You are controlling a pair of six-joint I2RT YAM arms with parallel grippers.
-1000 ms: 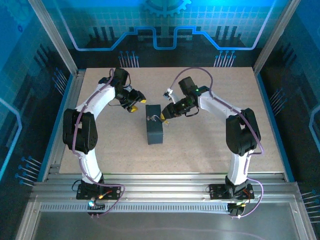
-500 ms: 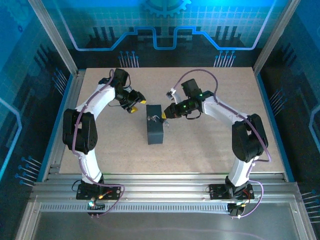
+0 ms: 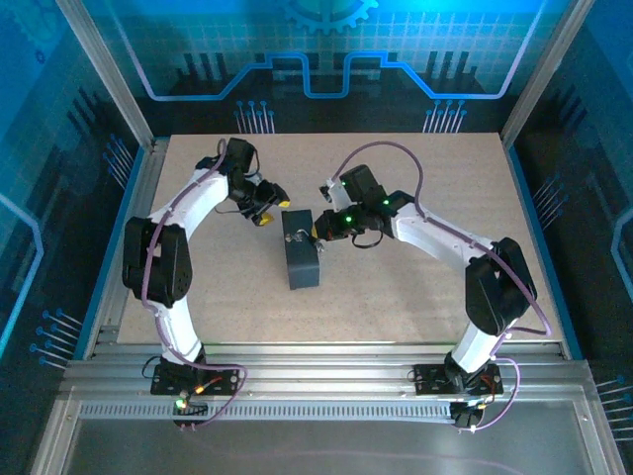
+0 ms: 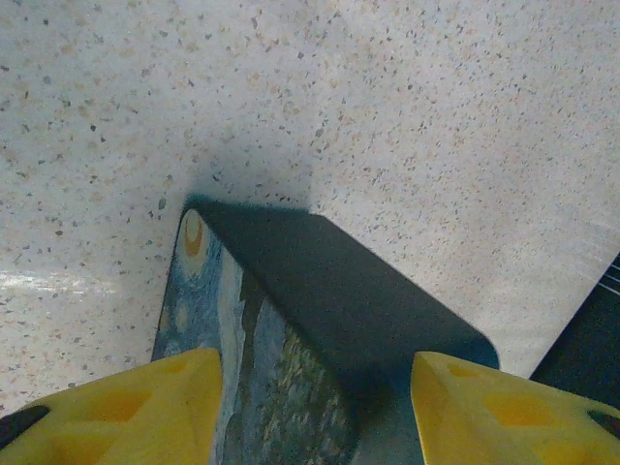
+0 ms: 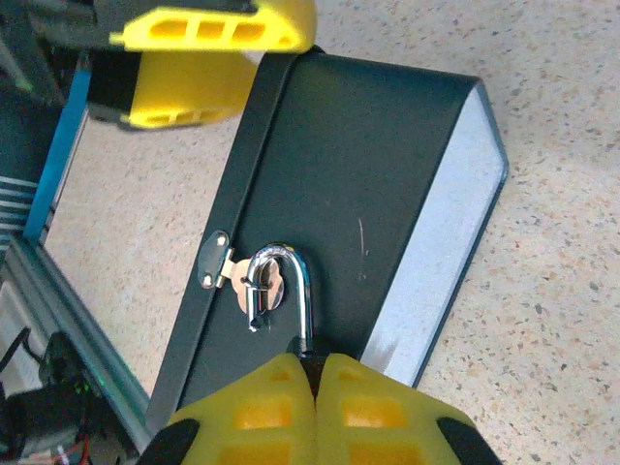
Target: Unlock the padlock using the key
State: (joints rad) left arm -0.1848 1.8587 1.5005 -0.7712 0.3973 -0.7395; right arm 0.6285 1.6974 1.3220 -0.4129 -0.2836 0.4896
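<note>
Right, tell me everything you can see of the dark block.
The dark block is a grey-black rectangular box lying on the speckled table between the arms. One long side bears a blue-and-yellow swirled picture. Its top carries a small silver plate and a curved shackle. The right tool is shut at the shackle's foot; the left tool straddles one end, contact unclear.

- Looked like a robotics lab cell, pretty clearly.
- An aluminium extrusion frame boxed in the speckled table.
- The blue walls had gear and circuit graphics printed on.
</note>
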